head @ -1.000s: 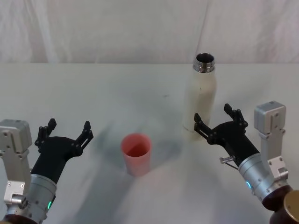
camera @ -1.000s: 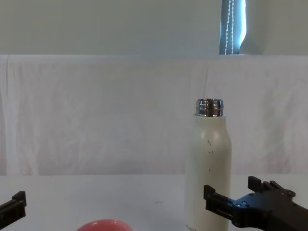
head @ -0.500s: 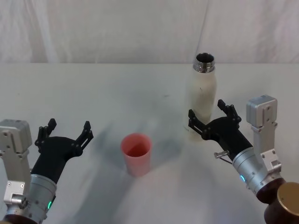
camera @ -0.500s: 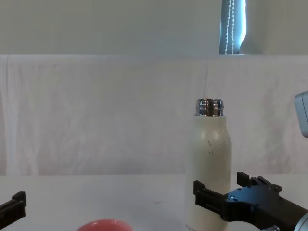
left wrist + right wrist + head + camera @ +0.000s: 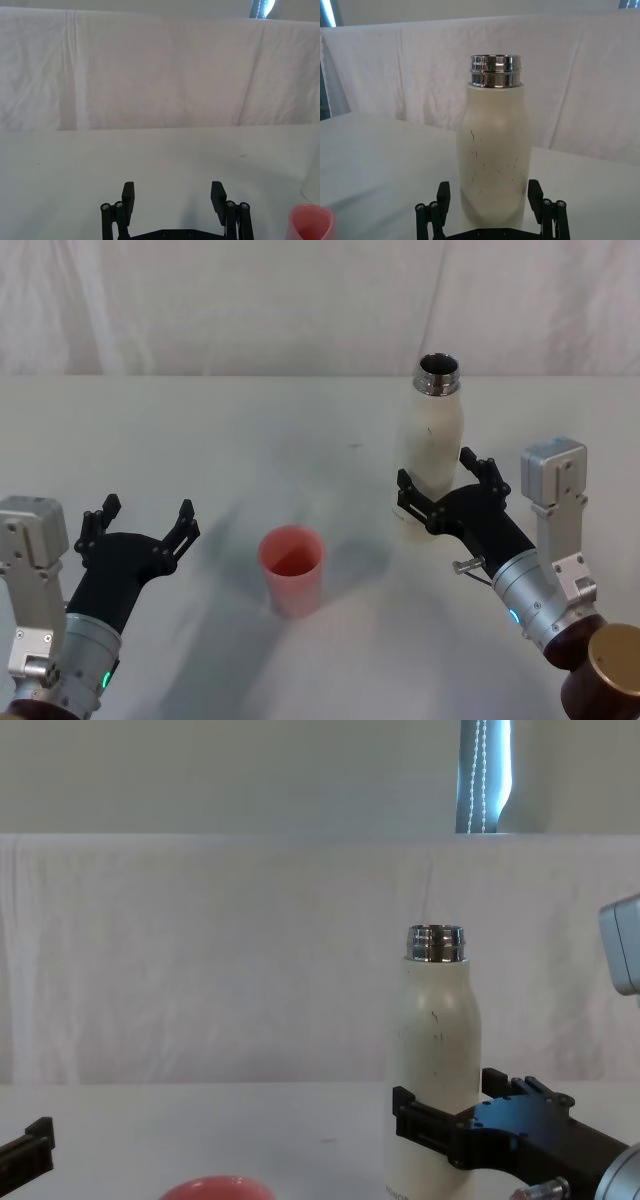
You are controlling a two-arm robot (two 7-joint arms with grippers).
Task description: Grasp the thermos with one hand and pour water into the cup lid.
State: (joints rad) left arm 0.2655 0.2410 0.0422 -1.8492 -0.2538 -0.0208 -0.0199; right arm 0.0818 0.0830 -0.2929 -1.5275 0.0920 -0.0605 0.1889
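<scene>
The right pincer (image 5: 441, 492) stands released, its fingers straddling the lower body of the upright thermos (image 5: 429, 445), seemingly without contact. Closing off-centre could tip the open bottle. The cup lid (image 5: 292, 569) sits well apart, between it and the released, idle left pincer (image 5: 141, 524).

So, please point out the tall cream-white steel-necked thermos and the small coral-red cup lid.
tall cream-white steel-necked thermos (image 5: 431, 445), head view, on its upper body.
small coral-red cup lid (image 5: 293, 578), head view, on its outer wall.
</scene>
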